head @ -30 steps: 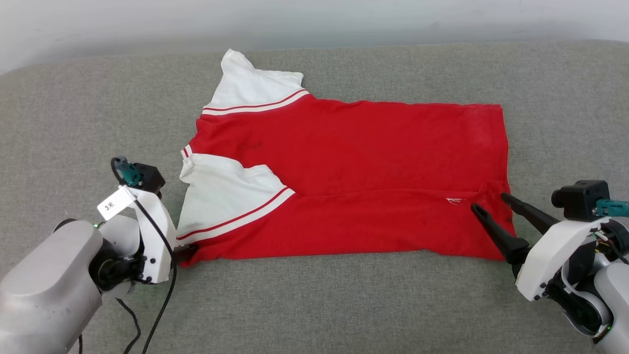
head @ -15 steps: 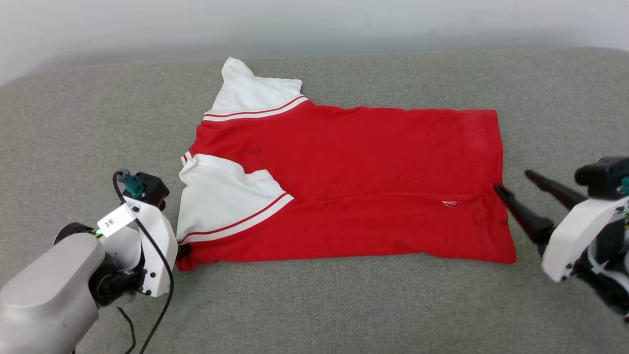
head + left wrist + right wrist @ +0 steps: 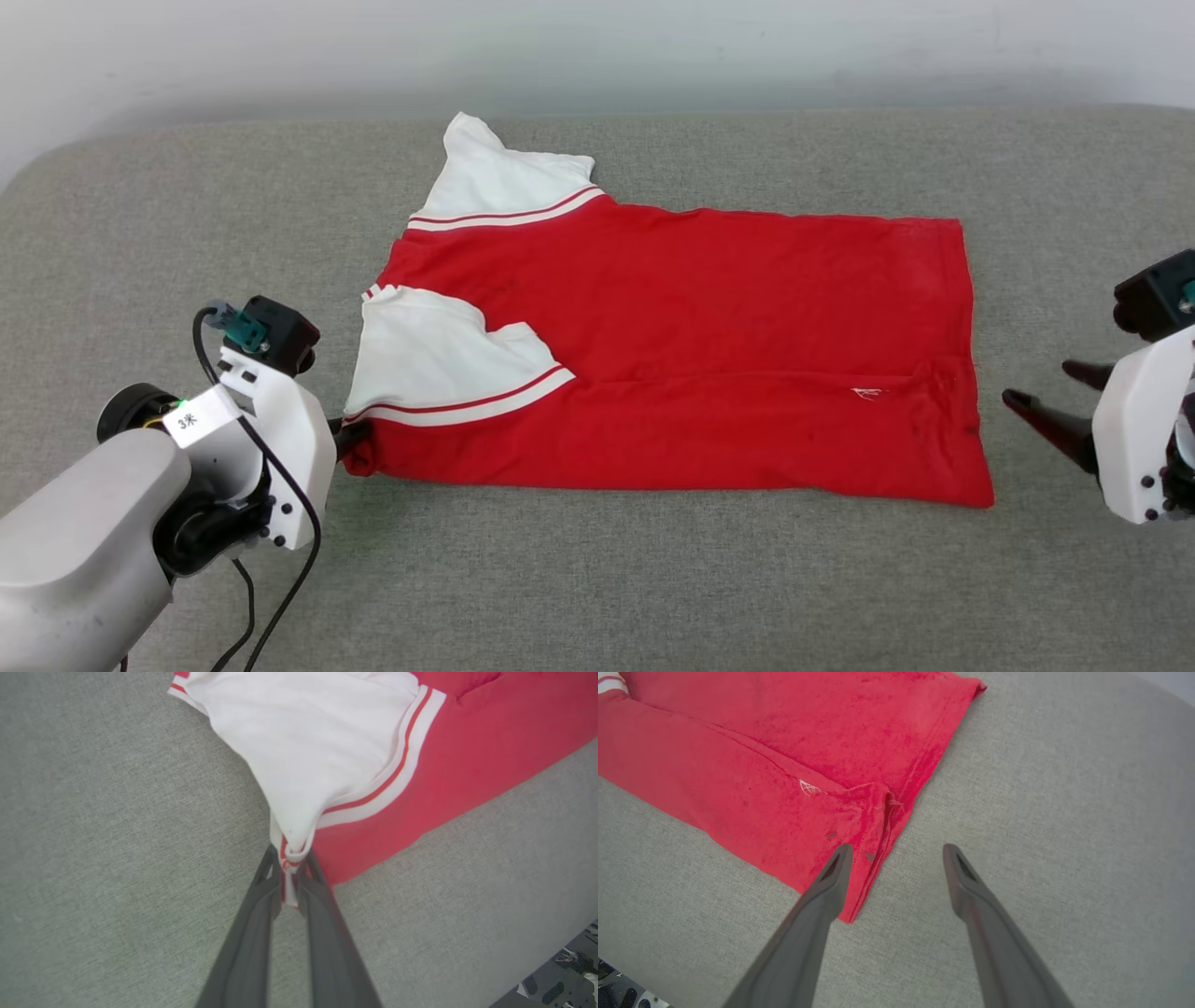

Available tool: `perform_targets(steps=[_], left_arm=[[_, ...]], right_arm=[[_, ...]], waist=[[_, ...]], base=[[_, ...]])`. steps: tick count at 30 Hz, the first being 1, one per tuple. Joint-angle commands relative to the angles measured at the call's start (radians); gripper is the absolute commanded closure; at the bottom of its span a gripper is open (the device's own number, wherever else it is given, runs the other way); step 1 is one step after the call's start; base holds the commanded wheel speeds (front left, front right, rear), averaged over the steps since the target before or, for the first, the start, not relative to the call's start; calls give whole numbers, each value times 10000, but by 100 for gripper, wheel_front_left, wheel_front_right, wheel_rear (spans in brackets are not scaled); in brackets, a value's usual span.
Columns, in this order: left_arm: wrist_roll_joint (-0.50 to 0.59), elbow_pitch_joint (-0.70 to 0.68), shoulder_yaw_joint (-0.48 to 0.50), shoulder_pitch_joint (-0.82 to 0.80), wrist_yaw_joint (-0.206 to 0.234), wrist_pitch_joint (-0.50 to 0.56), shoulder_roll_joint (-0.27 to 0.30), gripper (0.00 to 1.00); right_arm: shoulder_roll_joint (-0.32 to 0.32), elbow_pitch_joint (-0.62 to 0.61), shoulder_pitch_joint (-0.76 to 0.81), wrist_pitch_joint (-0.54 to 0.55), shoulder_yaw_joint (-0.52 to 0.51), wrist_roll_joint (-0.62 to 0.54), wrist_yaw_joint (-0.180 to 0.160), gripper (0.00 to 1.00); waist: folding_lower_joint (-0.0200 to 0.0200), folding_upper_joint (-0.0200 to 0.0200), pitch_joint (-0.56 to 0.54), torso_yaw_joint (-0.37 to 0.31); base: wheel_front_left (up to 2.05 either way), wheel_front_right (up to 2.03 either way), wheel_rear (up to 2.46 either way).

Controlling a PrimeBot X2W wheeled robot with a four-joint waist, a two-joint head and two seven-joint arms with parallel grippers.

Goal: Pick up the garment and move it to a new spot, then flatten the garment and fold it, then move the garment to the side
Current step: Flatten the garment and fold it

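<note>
The garment (image 3: 700, 345), a red T-shirt with white sleeve ends, lies folded lengthwise on the grey cushion, collar end to the left. My left gripper (image 3: 353, 439) is at its near left corner. In the left wrist view this gripper (image 3: 289, 858) is shut on a bunched bit of the striped sleeve trim of the garment (image 3: 327, 756). My right gripper (image 3: 1044, 385) hangs open just right of the hem and touches no cloth. The right wrist view shows this gripper (image 3: 897, 849) with its left finger over the hem corner of the garment (image 3: 784, 765), where a tiny white mark sits.
A wide grey upholstered surface (image 3: 597, 579) carries the shirt, with bare fabric in front and on both sides. A pale wall (image 3: 597, 47) runs along the back. A black cable (image 3: 280, 579) loops beside my left forearm.
The right gripper has drawn back from over the hem to the right of it, still open. The left gripper has shut on the sleeve corner. The head view has shifted a little.
</note>
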Motion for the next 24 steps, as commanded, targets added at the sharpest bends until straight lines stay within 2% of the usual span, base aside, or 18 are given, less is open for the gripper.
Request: perform_targets(steps=[1, 6, 12, 18, 20, 21, 22, 24], left_arm=[[39, -53, 17, -58, 54, -45, 20, 100], [131, -414, -23, -124, 214, -21, -5, 100], [202, -628, -30, -184, 312, -30, 0, 100], [222, -652, -51, -121, 405, -74, -41, 100], [102, -579, -67, 132, 428, -182, -24, 100], [83, -557, -64, 195, 432, -232, -5, 100], [55, -526, -70, 265, 434, -245, 1, 100], [-26, -468, -77, 402, 434, -311, 15, 100]], right_arm=[[83, 26, 15, 127, 53, 60, -8, 0], [478, 562, -5, 763, 197, 68, -8, 0], [1261, 1716, -137, 643, 343, -118, -8, 0], [2108, 3087, 101, 532, 1055, -271, -5, 0], [2386, 3715, 305, 284, 1599, -112, 7, 0], [2370, 3757, 293, 147, 1630, -60, 7, 71], [2318, 3743, 244, 10, 1688, -37, 7, 100], [2103, 3641, 150, -274, 1818, 17, 7, 100]], waist=[[0, -1, 25, 21], [0, -1, 198, 145], [0, -1, 495, 278], [0, -1, 667, 313], [0, -1, 594, 258], [0, -1, 558, 235], [0, -1, 512, 216], [0, -1, 389, 186]], base=[[0, 0, 0], [0, 0, 0], [0, 0, 0], [0, 0, 0], [0, 0, 0], [0, 0, 0], [0, 0, 0], [0, 0, 0]])
